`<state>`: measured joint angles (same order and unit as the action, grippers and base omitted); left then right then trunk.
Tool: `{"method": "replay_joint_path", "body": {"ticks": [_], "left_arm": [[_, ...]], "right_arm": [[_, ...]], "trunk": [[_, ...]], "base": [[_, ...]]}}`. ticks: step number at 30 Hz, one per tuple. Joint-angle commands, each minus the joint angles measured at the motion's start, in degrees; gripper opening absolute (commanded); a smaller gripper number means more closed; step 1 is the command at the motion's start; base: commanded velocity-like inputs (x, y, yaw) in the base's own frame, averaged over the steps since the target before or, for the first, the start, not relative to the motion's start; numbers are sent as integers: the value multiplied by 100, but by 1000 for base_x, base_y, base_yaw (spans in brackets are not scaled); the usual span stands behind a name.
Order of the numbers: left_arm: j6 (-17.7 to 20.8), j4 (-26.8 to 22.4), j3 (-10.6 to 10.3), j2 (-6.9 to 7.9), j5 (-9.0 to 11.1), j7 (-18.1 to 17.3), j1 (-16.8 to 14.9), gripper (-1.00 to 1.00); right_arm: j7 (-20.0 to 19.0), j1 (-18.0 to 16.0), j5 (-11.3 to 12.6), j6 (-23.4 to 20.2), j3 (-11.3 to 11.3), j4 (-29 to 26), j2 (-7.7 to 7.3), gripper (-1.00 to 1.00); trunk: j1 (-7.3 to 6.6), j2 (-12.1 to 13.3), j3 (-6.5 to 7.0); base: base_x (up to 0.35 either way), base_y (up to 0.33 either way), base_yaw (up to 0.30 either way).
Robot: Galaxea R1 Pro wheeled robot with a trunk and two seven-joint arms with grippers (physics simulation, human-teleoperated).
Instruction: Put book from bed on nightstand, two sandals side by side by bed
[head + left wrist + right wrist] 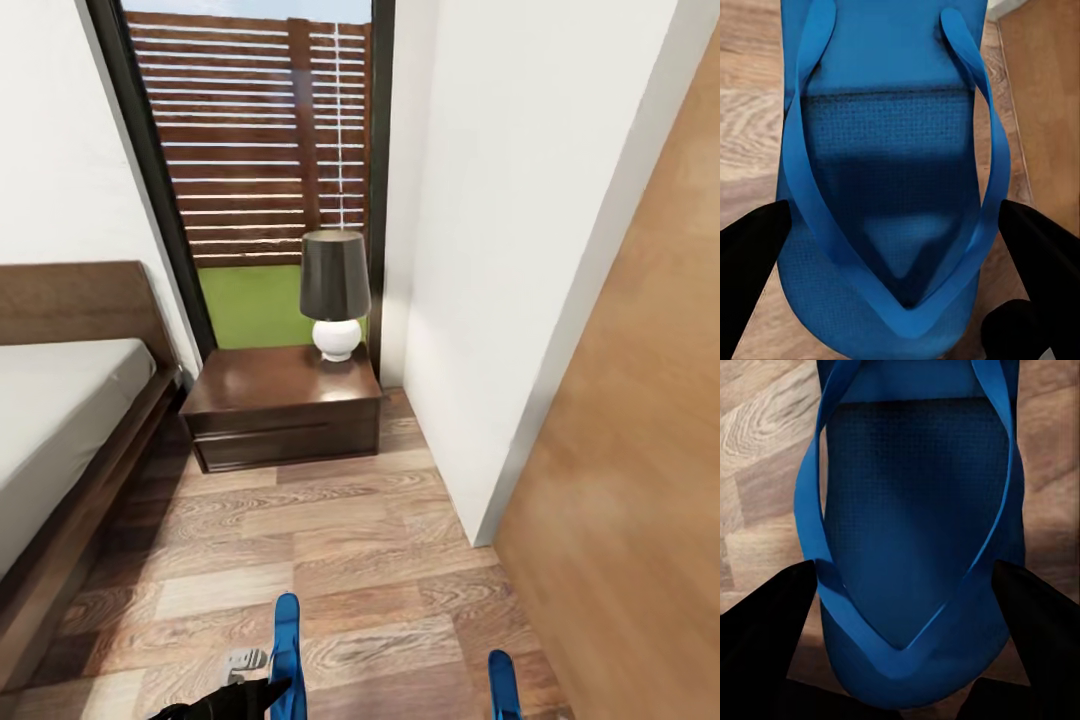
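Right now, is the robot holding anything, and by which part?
Each gripper holds one bright blue flip-flop by the sides of its toe end: left gripper on one sandal, right gripper on the other.

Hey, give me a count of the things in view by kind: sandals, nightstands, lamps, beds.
Sandals: 2, left one, right one
Nightstands: 1
Lamps: 1
Beds: 1
Total: 5
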<state>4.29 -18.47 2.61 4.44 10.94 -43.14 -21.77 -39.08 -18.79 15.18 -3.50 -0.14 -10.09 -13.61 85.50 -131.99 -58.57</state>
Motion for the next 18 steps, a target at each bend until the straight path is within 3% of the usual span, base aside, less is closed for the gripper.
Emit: {"method": "replay_joint_path", "body": {"ticks": [1,10,18], "left_arm": [[46,-1,29,-3,22,-37,-2,-100],[46,-2,29,-4,22,-37,-2,-100],[46,-1,29,-4,22,-37,-2,-100]], "right_arm": [[-21,-2,46,-37,-4,-2,-3,-100],[-21,-2,46,-37,-4,-2,-3,-100],[-21,-2,46,-37,-4,-2,-3,-100]], "trunk": [[2,-2,-5],[2,-2,-5],[2,-2,-5]], "base": [[328,-72,7],[328,-70,146],[328,-13,27]]}}
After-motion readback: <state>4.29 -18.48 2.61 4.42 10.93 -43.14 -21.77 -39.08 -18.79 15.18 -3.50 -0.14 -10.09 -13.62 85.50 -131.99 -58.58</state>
